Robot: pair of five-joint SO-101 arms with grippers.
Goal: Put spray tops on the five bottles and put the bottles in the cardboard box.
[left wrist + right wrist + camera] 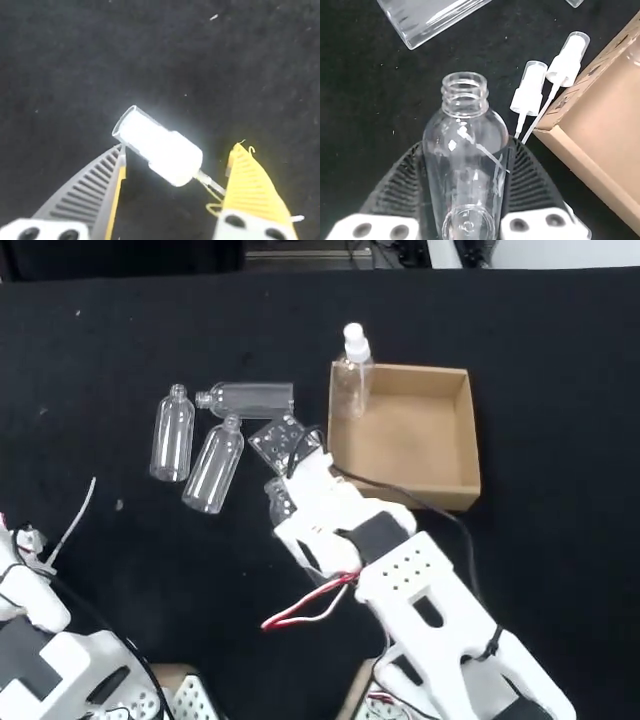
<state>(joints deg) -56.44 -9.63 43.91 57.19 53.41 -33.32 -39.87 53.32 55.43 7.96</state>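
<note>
Uncapped bottle (465, 175) clamped in right end effector (468, 147); left end effector (179, 149) wide around spray top (157, 145).

Setting: robotics lab or workshop. Evidence: bench (90, 330) draped in black cloth; two white printed robot arms (430, 590) with exposed red-and-white wiring (300, 612); cables and dark equipment (310, 250) along the far edge.

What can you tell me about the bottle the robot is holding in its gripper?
The bottle is clear, see-through plastic with a round body, sloping shoulders and a ridged screw neck. Its mouth is open, with no spray top on. The right gripper clamps its body between two black ribbed fingers. Two white spray tops lie close by, beside a corner of the cardboard box.
</note>
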